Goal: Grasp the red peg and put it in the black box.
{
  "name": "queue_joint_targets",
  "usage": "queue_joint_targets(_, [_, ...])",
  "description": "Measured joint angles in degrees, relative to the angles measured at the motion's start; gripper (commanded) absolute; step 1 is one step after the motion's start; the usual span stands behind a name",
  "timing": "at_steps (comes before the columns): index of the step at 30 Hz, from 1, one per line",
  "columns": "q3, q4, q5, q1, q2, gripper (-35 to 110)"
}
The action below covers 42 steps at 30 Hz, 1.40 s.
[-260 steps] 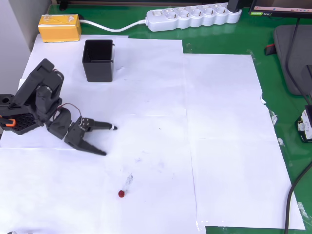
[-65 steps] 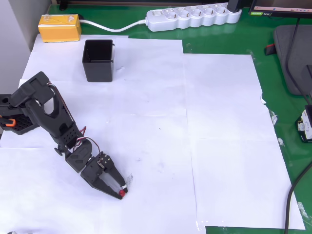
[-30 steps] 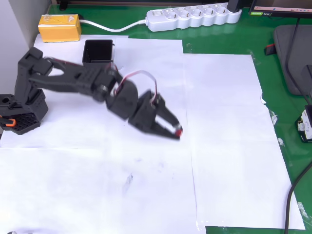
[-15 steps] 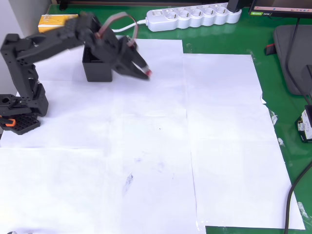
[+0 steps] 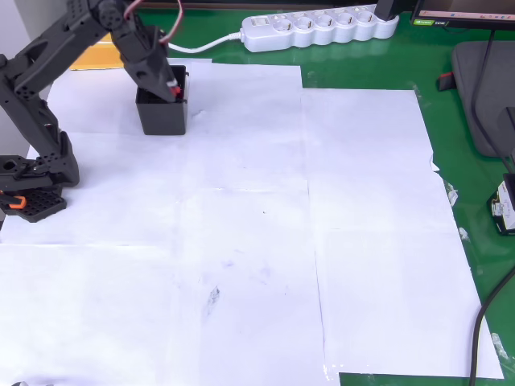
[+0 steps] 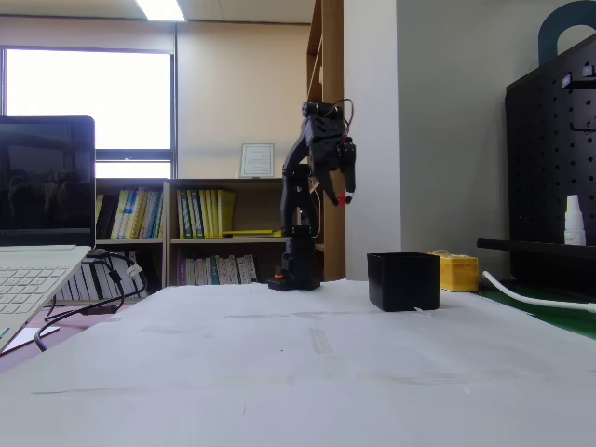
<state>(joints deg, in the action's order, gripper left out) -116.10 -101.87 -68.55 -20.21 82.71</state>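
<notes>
The tiny dark-red cylindrical peg (image 6: 344, 197) is held pinched at the tips of the black two-finger gripper (image 5: 174, 90), raised high just short of the small square black plastic box (image 6: 403, 280) near the paper-covered bench's far-left corner; the drop lies farther back, then down

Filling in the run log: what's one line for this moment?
phase: carry | gripper: shut on peg | position: raised, near box | peg released: no
</notes>
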Motion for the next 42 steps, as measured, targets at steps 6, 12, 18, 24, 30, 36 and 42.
queue_joint_targets(6, [0.0, 0.0, 4.9, -7.4, 0.6, 0])
queue_joint_targets(12, [0.0, 0.0, 8.3, -14.2, 6.8, 0])
queue_joint_targets(18, [-1.5, 0.1, 11.4, -17.9, 14.2, 0])
queue_joint_targets(24, [-3.6, 0.7, 13.4, -20.0, 20.1, 0])
queue_joint_targets(30, [-3.7, 2.2, 12.8, -20.1, 22.5, 0])
queue_joint_targets(36, [-3.7, 4.4, 11.9, -20.1, 22.6, 18])
queue_joint_targets(42, [-3.7, 3.7, 9.0, -20.0, 22.6, 34])
